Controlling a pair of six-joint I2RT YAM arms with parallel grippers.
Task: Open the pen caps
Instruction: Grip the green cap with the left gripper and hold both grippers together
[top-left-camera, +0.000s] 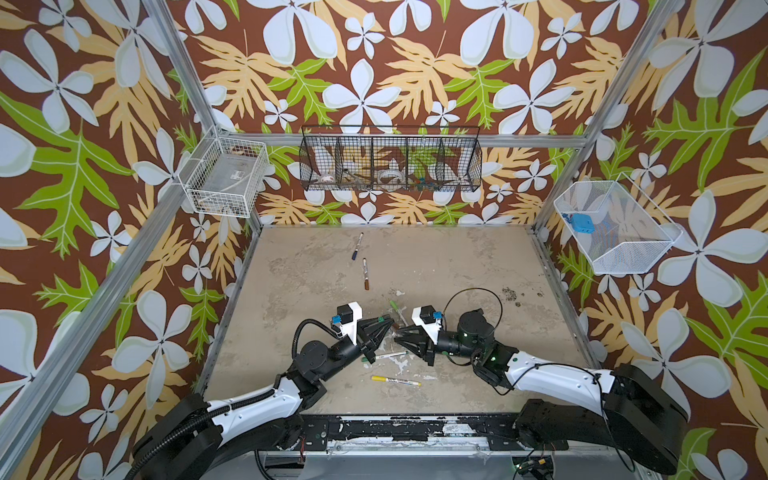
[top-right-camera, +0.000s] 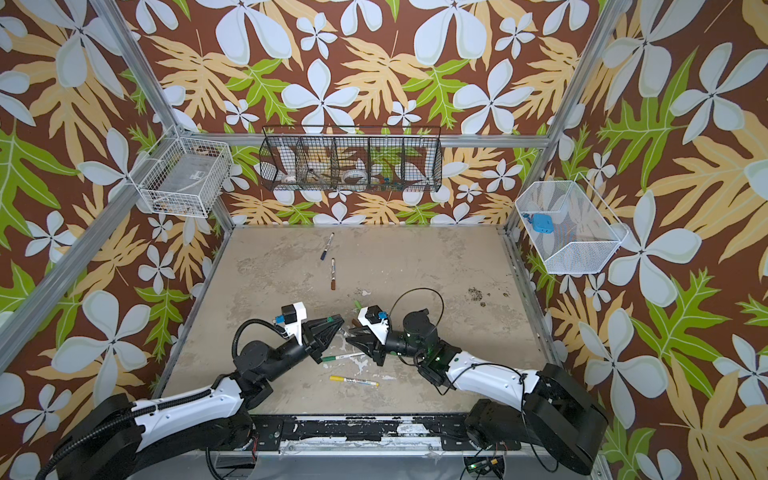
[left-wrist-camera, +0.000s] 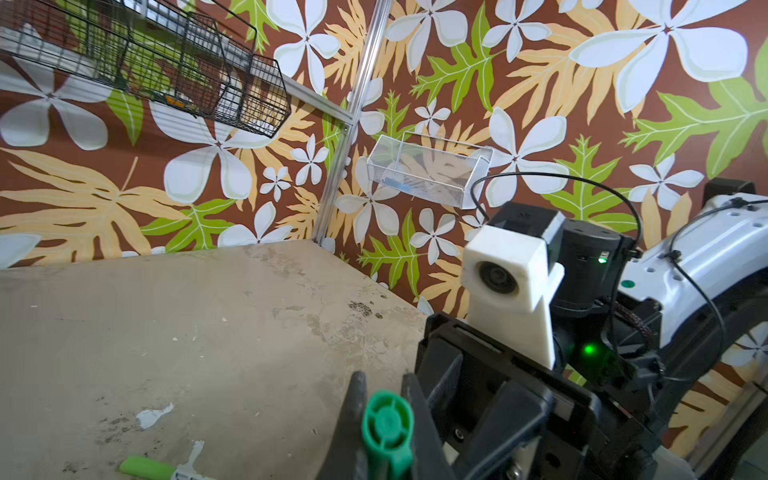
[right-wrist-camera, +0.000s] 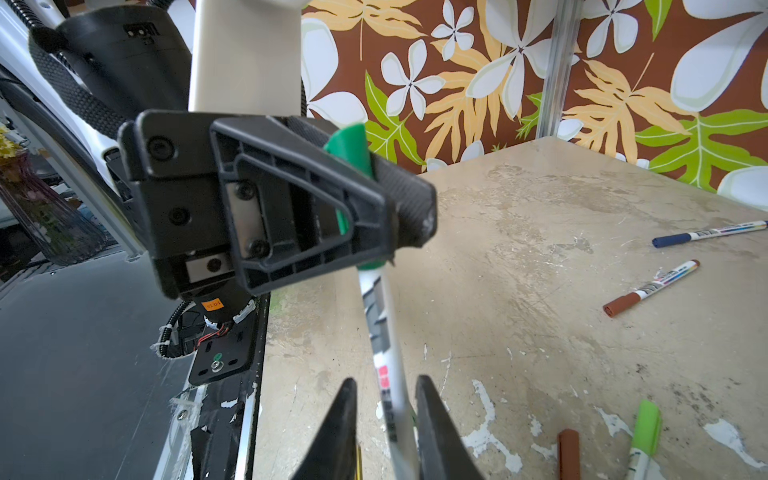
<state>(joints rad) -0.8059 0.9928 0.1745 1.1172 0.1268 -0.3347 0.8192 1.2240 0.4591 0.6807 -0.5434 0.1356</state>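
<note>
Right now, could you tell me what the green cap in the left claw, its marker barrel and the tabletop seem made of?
The green cap: likely moulded plastic, satin; even colour, ribbed end. The marker barrel: smooth white plastic, slightly glossy, with printed lettering. The tabletop: unclear, perhaps coated board; matte beige, stained, with chipped white patches.

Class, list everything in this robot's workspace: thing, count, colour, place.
table: one, beige, under everything.
blue marker: one, blue-capped, far side.
brown marker: one, brown-capped, beside the blue.
light green marker: one, light-green-capped, mid-table.
brown cap: one, loose, beside it.
yellow marker: one, yellow-capped, near edge.
green marker: one, lying just beyond the yellow.
white wire basket: one, left wall.
black basket: one, back wall.
white mesh basket: one, right wall, holds blue block.
left tool: one, black, shut on green cap.
right tool: one, black, open around that marker's barrel.
</note>
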